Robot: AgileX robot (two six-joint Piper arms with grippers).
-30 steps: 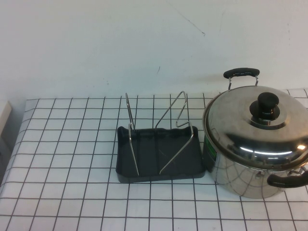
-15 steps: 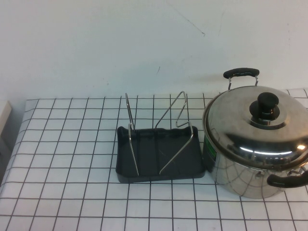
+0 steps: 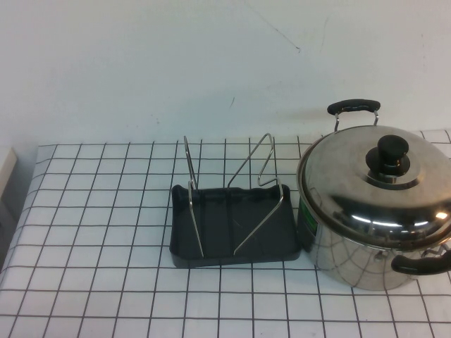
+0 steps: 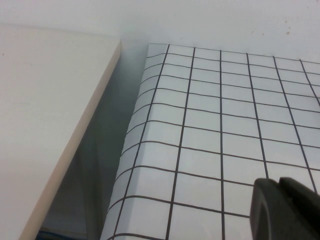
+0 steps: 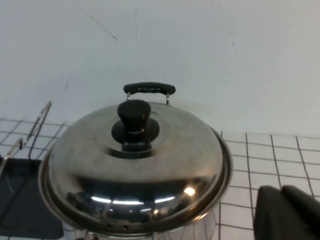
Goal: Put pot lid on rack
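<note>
The pot lid [image 3: 377, 182], shiny domed steel with a black knob [image 3: 390, 153], sits on the steel pot [image 3: 352, 257] at the table's right. It also shows in the right wrist view [image 5: 135, 160]. The rack [image 3: 232, 218], a dark grey tray with silver wire loops, stands empty just left of the pot; its edge shows in the right wrist view [image 5: 20, 200]. My right gripper [image 5: 281, 189] is shut and empty, beside the pot and apart from the lid. My left gripper [image 4: 280, 181] is shut and empty over the table's far left part. Neither arm shows in the high view.
The table has a white checked cloth [image 3: 99, 232]. A white wall rises behind it. A pale board [image 4: 45, 125] stands off the table's left edge, with a gap between. The pot has two black handles [image 3: 354, 106].
</note>
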